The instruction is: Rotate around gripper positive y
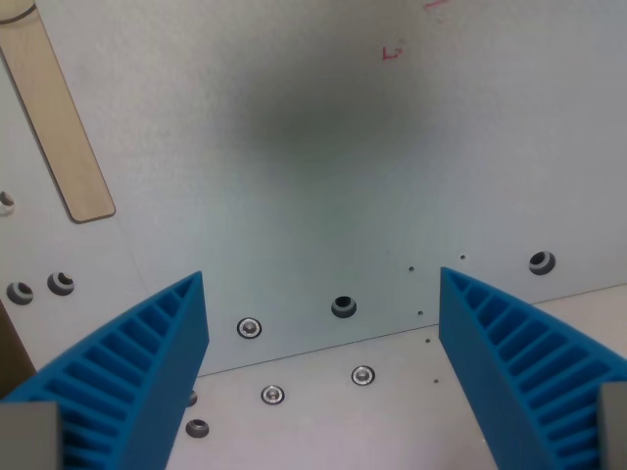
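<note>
My gripper is open and empty. Its two blue ribbed fingers rise from the bottom corners of the wrist view, one at the left and one at the right, wide apart. Between and beyond them lies a pale grey metal plate with a soft dark shadow near its top middle. Nothing is held between the fingers.
A flat wooden stick lies at the upper left on the plate. Several screw heads and holes dot the plate. A seam runs across the lower part. Small red marks show near the top.
</note>
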Robot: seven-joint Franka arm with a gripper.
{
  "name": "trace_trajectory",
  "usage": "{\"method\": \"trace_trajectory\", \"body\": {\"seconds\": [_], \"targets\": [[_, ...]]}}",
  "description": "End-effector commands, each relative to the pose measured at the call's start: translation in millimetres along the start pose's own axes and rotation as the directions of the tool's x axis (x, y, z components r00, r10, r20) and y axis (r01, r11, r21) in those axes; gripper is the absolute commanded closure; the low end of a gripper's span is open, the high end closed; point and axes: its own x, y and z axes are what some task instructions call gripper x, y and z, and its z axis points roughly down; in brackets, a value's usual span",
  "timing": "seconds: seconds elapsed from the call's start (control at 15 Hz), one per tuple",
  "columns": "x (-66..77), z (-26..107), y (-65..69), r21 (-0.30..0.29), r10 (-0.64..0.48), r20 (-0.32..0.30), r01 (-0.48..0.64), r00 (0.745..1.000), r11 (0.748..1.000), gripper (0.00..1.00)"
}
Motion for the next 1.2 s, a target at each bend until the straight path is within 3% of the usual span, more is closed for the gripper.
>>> {"method": "trace_trajectory", "body": {"seconds": [0.07, 1.2], "targets": [[0.0, -1.8, 0.1, 0.001, 0.000, -0.016, 0.000, 1.000, 1.000, 0.00], [0.0, -1.8, 0.1, 0.001, 0.000, -0.212, 0.000, 0.977, 1.000, 0.00]]}}
